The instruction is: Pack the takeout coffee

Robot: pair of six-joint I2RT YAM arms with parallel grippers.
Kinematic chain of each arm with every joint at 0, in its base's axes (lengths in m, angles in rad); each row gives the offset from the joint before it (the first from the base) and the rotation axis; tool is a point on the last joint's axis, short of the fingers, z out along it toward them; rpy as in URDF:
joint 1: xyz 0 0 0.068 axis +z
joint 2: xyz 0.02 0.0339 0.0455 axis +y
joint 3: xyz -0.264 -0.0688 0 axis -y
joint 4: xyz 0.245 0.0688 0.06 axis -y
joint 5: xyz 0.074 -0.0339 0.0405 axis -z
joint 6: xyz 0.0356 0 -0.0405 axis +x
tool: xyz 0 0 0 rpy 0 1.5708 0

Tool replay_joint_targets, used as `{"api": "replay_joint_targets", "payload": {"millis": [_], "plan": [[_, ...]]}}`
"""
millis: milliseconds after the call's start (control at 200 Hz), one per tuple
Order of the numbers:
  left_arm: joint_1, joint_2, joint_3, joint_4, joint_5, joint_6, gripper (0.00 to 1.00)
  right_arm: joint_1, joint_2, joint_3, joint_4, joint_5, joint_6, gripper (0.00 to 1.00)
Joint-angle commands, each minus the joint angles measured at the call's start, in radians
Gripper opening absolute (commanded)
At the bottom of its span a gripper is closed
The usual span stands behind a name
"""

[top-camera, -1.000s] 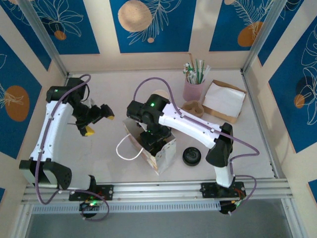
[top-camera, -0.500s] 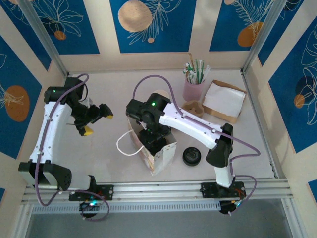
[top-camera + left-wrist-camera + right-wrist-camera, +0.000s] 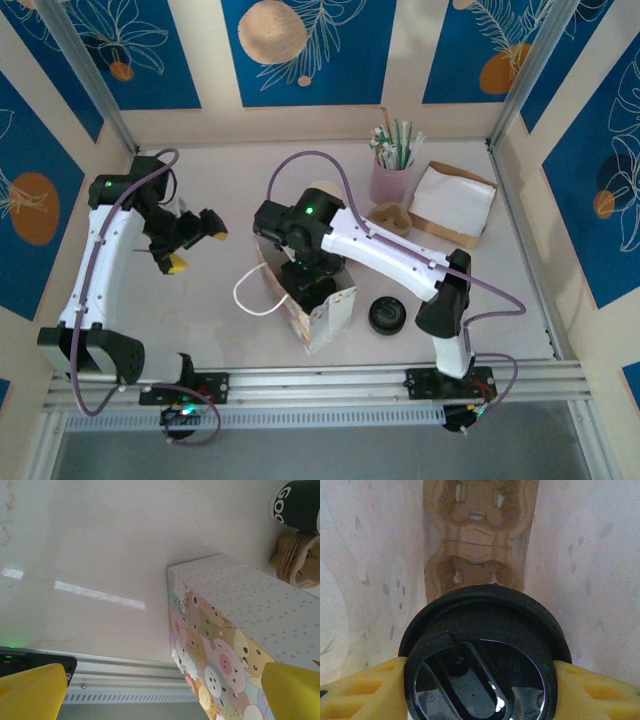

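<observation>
Since a second ago the cartoon-printed paper bag (image 3: 335, 310) has swung slightly at the near edge of the table (image 3: 240, 170). Our right gripper (image 3: 480, 680) clamps its yellow fingers (image 3: 365, 690) on the takeout coffee (image 3: 480, 655), which shows a glossy round black plastic lid. It sits inside the bag above a brown cardboard cup carrier (image 3: 475, 545), so we should lower it straight into a carrier hole and release only once seated, while our left gripper (image 3: 198, 250) hovers spread wide, empty.
</observation>
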Motion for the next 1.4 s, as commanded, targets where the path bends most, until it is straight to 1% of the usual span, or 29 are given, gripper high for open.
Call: {"api": "replay_joint_targets", "payload": {"millis": [0,685,1395], "plan": [[0.011,-0.021,0.021,-0.033,-0.012,0.005,1.0,0.01,0.005,0.026,-0.154,0.004,0.013,0.59],[0.02,-0.039,0.017,-0.031,-0.015,0.003,1.0,0.019,0.004,0.037,-0.153,0.025,0.025,0.59],[0.047,-0.064,0.027,-0.026,-0.027,-0.005,1.0,0.025,0.01,0.043,-0.153,0.023,0.021,0.59]]}}
